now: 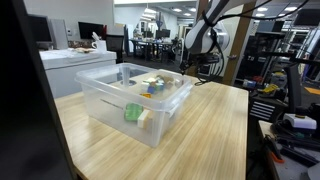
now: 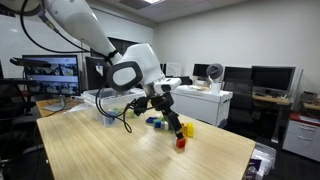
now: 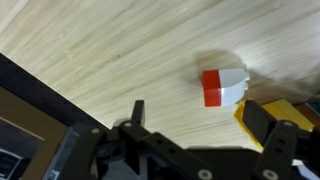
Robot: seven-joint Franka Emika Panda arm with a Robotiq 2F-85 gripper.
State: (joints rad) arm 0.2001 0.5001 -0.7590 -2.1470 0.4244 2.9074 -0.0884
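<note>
The small red-and-white plastic block lies flat on the pale wooden tabletop, resting on a broad face so it sits steady. In the wrist view it is just ahead of my gripper and slightly toward one finger, not between the two. The claw is spread as wide as it goes and pinches nothing; its dark fingers hang above bare wood, apart from the block. In an exterior view the gripper is angled down from the bent white arm, which is why the wrist camera looks almost straight down on the grain. The block shows there as a red speck well in from the table's edge. Just beside it lies a yellow plastic block, partly covered by one finger in the wrist view; I cannot tell whether the two touch. A few blue pieces lie farther back. Beyond them stands a clear plastic storage bin, open-topped, with a green item and other small coloured pieces inside, well apart from the claw.
</note>
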